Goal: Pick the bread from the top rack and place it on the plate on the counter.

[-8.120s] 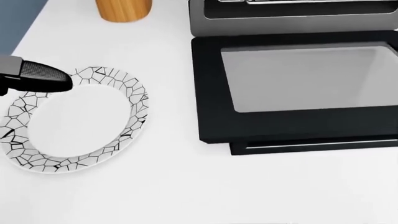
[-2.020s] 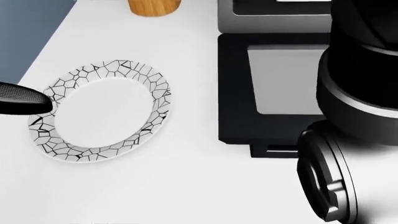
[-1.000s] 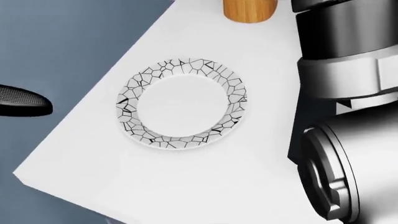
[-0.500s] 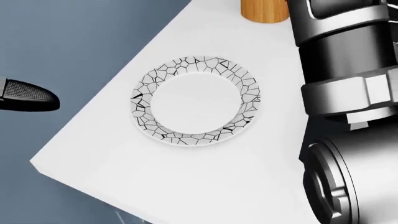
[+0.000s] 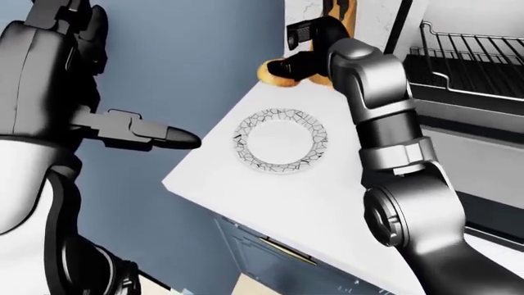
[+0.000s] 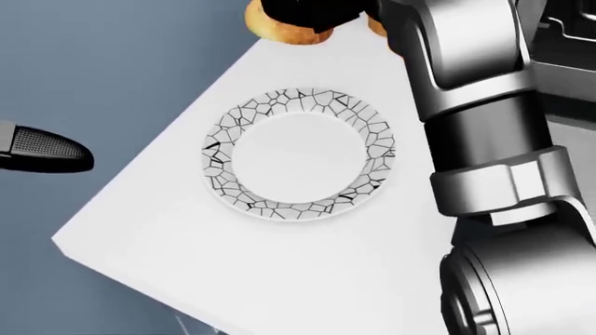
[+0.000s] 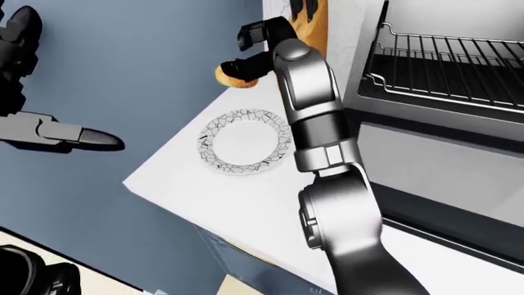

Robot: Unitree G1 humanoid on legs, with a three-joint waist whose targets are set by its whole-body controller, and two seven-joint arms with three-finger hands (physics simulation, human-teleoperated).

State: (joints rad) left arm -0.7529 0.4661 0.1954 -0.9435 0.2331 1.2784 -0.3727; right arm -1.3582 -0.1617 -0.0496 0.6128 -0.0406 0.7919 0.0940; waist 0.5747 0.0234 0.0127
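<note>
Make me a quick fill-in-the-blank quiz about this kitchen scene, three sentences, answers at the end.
1. The right hand holds the ____.
2. The plate has nothing on it; it is ____.
3. The left hand hangs beside the counter, holding ____.

Answers: bread; empty; nothing

right arm: my glossy dark-grey metal right arm (image 5: 385, 117) is chunky stacked cylinders, with a stepped collar ring partway down

elbow joint: big round dark-grey elbow housing (image 5: 393, 221), disc-shaped cap on its side

right hand: black blocky right hand (image 5: 307, 37), hard to make out the finger shapes from here

left hand: my matte-black left hand (image 5: 135, 130) ends in a tapered finger (image 6: 51, 149) with a fine mesh-textured pad

left forearm: white smooth forearm shell (image 5: 20, 178) on the left edge, black left hand above
</note>
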